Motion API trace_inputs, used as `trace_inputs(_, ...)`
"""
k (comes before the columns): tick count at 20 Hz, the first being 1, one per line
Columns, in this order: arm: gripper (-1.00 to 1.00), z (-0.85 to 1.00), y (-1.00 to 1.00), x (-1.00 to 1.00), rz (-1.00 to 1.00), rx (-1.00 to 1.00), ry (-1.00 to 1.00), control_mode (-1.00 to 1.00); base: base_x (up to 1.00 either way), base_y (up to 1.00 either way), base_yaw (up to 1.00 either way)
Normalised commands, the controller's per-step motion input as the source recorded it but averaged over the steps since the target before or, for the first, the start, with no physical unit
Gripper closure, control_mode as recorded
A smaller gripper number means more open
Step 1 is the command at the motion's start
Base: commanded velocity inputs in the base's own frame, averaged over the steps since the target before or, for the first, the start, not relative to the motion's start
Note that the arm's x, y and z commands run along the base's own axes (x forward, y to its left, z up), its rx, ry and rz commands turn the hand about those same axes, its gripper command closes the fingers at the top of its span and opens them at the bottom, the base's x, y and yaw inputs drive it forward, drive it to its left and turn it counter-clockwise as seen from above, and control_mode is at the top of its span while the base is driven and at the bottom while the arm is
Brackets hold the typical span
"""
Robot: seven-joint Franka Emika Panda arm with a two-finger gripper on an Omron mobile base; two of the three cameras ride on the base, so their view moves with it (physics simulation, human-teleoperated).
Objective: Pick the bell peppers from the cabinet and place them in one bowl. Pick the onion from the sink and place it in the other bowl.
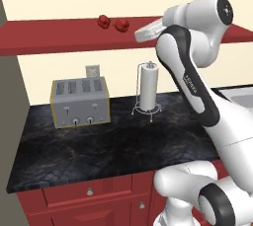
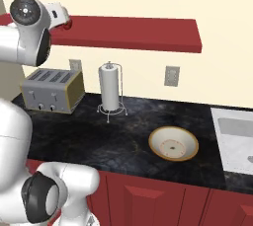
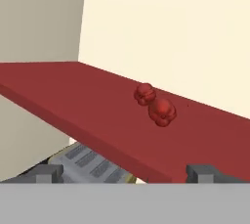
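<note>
Red bell peppers [image 3: 155, 103] were seen side by side on the cabinet [image 3: 97, 115], straight ahead of the gripper [image 3: 126, 173], whose jaws were spread wide and held nothing.

From the right side, the robot's white upper arm [image 2: 30, 22] covers the left end of the long dark red wall cabinet [image 2: 133, 32], and just a sliver of one glossy dark red bell pepper [image 2: 67, 22] peeks past it. The pale grey-white sink [image 2: 237, 138] runs off the right edge, its faucet out of frame. From the left side, the arm hides the counter's right part. Through the hand camera, the grey four-slot toaster [image 3: 90, 164] sits mostly hidden under the cabinet's front edge
</note>
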Motion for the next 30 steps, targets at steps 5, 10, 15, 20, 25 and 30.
trace_inputs(5, -1.0, 0.33, 0.0, 0.53, 0.02, 0.0, 0.07, -1.0, 0.0, 0.0, 0.0)
trace_inputs(10, -1.0, 0.0, 0.0, 0.03, 0.01, 0.0, 0.0, -1.0, 0.0, 0.0, 0.0)
trace_inputs(15, -1.0, -0.01, 0.18, 0.09, -0.01, -0.09, 0.03, -1.0, 0.0, 0.0, 0.0)
trace_inputs(20, -1.0, -0.02, 0.15, 0.01, -0.03, -0.11, 0.04, -1.0, 0.0, 0.0, 0.0)
trace_inputs(25, -1.0, -0.04, 0.03, 0.0, -0.04, -0.04, 0.02, -1.0, 0.0, 0.0, 0.0)
trace_inputs(30, -1.0, -0.01, 0.0, 0.01, 0.0, 0.0, 0.0, -1.0, 0.0, 0.0, 0.0)
